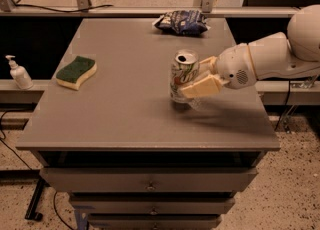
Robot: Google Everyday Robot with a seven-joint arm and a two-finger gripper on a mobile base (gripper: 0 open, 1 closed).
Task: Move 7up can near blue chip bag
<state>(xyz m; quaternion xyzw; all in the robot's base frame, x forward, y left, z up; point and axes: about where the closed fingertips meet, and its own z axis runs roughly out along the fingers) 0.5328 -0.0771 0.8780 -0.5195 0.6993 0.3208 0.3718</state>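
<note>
The 7up can (182,74), silver-white with a green logo and an open silver top, is upright right of the middle of the grey table (125,109). My gripper (196,76) reaches in from the right and is shut on the can, one cream finger across its front and one behind it. The can seems lifted slightly off the table. The blue chip bag (181,22), crumpled dark blue foil, lies flat at the table's far edge, well behind the can.
A green-and-yellow sponge (76,72) lies on the table's left side. A white pump bottle (19,73) stands on a ledge left of the table. Drawers run below the table's front edge. My white arm (280,54) spans the right edge.
</note>
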